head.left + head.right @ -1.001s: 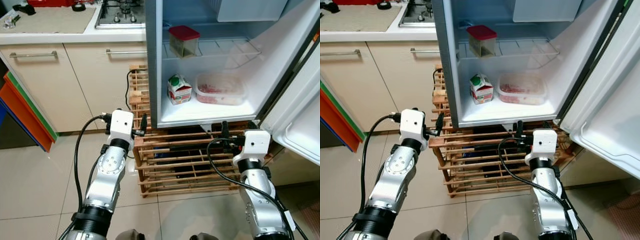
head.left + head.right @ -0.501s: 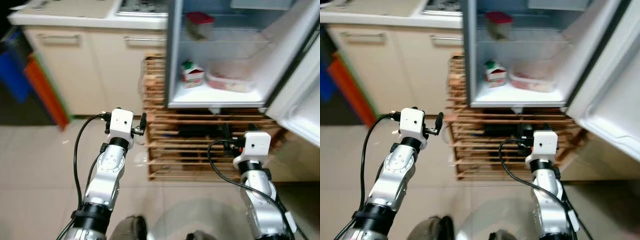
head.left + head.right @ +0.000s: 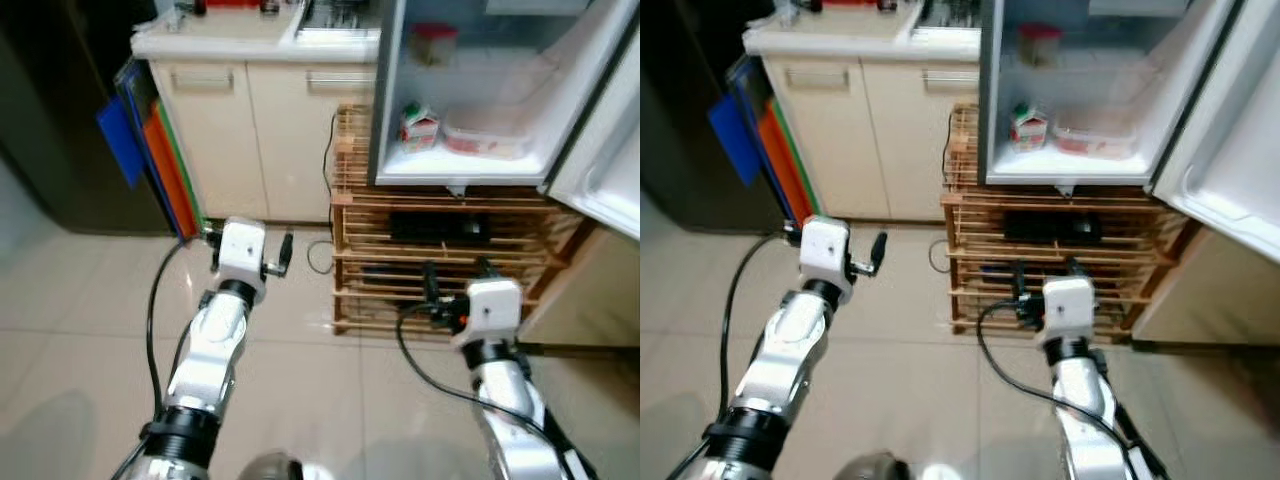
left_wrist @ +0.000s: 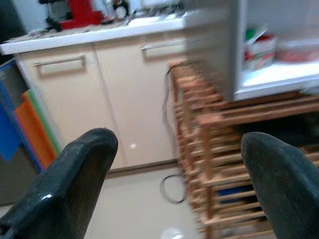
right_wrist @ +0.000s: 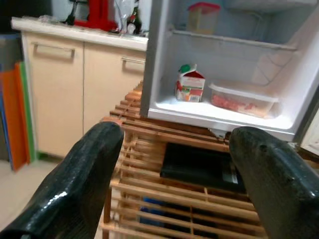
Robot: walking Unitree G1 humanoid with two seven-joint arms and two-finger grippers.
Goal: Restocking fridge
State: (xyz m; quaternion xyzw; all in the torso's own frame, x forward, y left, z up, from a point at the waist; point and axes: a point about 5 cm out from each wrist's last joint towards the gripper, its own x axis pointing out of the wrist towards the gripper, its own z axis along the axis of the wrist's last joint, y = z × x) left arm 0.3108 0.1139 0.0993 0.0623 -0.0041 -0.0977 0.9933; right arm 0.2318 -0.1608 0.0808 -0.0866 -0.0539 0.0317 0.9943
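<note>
The fridge stands open on a wooden slat rack ahead and to my right. On its lower level sit a red and green milk carton and a clear tub of red food. A red-lidded jar rests on the wire shelf above. My left gripper is held over the tiled floor, left of the rack, open and empty. My right gripper is open and empty too, pointing at the rack below the fridge.
The fridge door swings out on the right. A black box lies on the rack. Beige cabinets stand left of the fridge, with coloured boards leaning beside them and a dark tall unit further left. A cable lies on the floor.
The whole view has pulled back and swung left, so the fridge now looks farther and smaller. My left arm holds the same pose, while my right arm has drawn back and turned a little to the left, both with open grippers.
</note>
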